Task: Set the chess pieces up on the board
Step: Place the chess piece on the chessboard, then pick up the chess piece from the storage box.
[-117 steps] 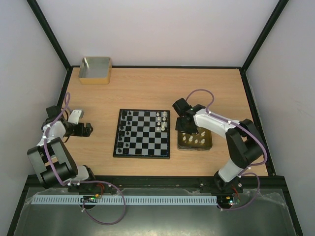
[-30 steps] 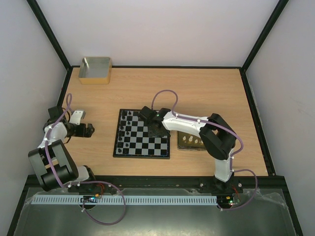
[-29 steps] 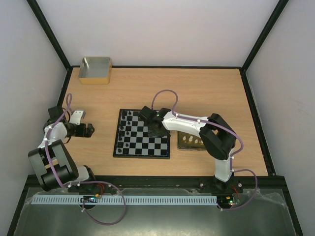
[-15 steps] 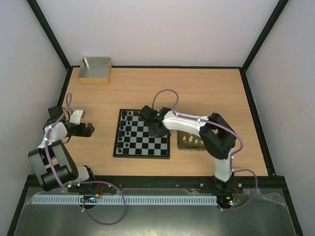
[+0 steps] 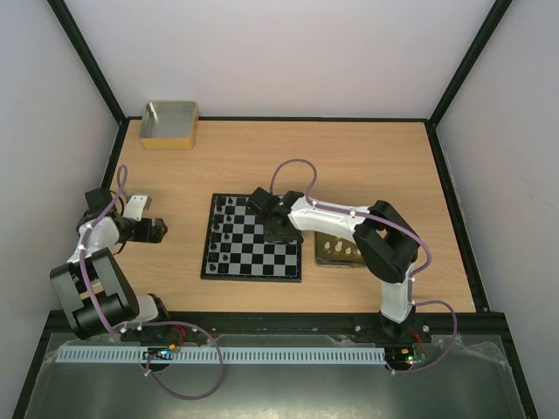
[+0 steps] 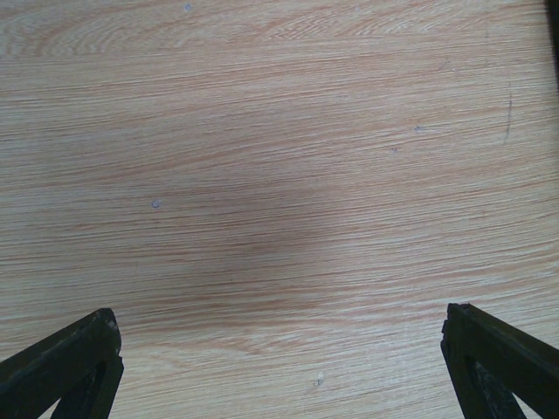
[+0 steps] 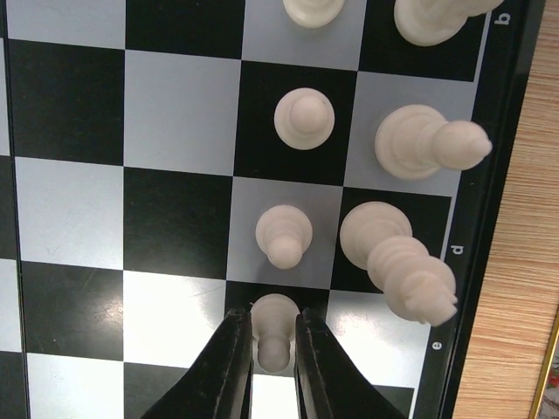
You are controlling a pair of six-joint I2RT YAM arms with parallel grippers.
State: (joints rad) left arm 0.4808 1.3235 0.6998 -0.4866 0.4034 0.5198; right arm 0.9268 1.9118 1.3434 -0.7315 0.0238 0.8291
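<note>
Left end effector: spread wide over bare table at the left of the top view, holding nothing.
Right end effector: closed on a white pawn at the bottom centre of its wrist view, one finger against each side.
Pawn: upright on a black square near the board's right border, with a second pawn on the next square up the frame.
Handling: probably light, stiff, smooth and easily toppled. It is best pinched across the stem under the head and moved straight up or down, since its neighbours stand close.
Board: centre of the top view, with black pieces down its left side and white pieces on its right.
Tin: just right of the board, with loose pieces inside.
Box: upper left, well apart.
</note>
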